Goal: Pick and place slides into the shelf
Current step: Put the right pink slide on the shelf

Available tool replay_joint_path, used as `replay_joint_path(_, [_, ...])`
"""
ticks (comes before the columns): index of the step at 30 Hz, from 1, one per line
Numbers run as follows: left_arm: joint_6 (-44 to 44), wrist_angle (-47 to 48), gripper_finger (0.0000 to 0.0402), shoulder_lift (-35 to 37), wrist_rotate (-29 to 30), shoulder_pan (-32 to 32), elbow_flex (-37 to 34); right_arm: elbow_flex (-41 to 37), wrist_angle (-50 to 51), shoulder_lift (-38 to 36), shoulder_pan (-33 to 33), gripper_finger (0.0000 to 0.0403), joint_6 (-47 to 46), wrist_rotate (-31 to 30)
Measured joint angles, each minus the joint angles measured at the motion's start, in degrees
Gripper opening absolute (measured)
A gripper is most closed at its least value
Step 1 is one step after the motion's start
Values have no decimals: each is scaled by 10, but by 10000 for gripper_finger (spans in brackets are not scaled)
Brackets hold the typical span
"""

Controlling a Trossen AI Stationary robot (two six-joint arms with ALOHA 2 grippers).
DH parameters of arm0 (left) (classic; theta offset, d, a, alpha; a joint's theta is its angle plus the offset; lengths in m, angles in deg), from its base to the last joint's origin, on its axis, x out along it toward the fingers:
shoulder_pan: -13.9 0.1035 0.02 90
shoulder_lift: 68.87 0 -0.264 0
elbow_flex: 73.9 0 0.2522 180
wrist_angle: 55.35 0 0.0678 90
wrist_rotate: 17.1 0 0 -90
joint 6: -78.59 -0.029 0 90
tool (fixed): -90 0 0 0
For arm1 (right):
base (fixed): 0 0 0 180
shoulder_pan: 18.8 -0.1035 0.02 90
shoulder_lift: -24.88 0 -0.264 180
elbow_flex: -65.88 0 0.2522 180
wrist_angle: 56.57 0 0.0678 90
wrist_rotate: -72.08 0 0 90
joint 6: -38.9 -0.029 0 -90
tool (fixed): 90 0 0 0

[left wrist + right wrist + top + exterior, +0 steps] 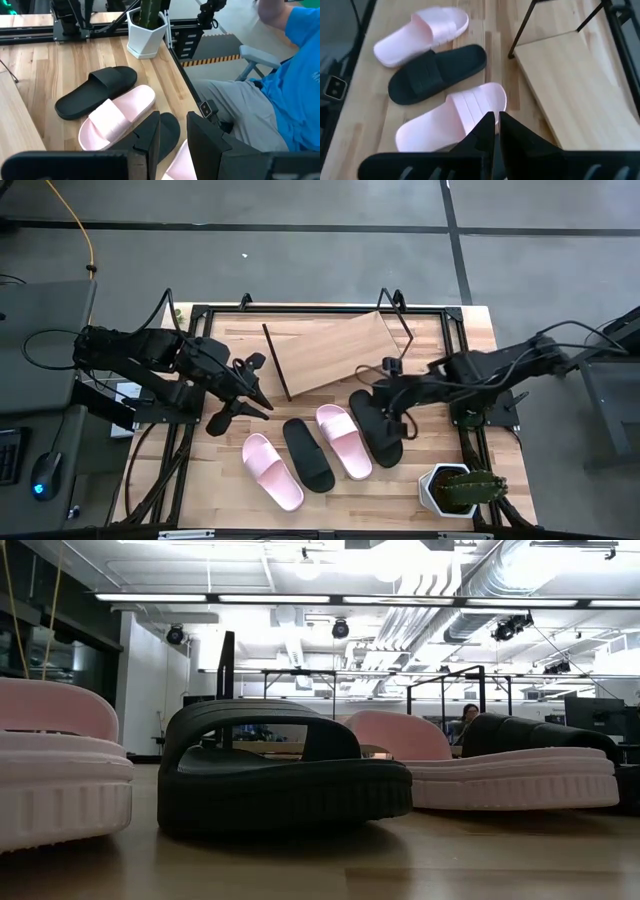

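- Slides: four lie in a row on the worktop (200,490) in front of the shelf (335,352). From the left arm's side to the right arm's, in the high view: pink slide (272,471), black slide (307,454), second pink slide (344,440), second black slide (376,427).
- Shelf status: the tilted board carries no slide. Judged progress: none placed; all four remain to be moved.
- Right pincer (388,402): positioned over the second black slide at the end of the row nearest the right arm. The right wrist view shows its fingers (485,131) clenched nearly together, with nothing visible between them. Judgement: no slide is grasped yet.
- Left pincer (262,396): positioned above the worktop between the shelf's near corner and the row of slides. The left wrist view shows its fingers (150,137) partly apart, with a gap and nothing held.
- High view: full layout, both arms, the shelf's wire frame and a potted cactus (460,488) at the worktop corner.
- Low view only: slide profiles at worktop height, with soles resting flat; neither pincer can be made out there.
- Left wrist view only: a seated person in a blue shirt (295,75) beside the worktop.
- Right wrist view only: the bare shelf board close up, beside three of the slides.
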Motion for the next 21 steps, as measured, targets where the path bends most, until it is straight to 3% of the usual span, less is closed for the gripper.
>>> replay_joint_path(9, [0, 0, 83, 0, 0, 0, 0, 0, 1, 53, -44, 14, -23, -100])
replay_joint_path(21, [0, 0, 83, 0, 0, 0, 0, 0, 32, 67, -131, 14, -91, -276])
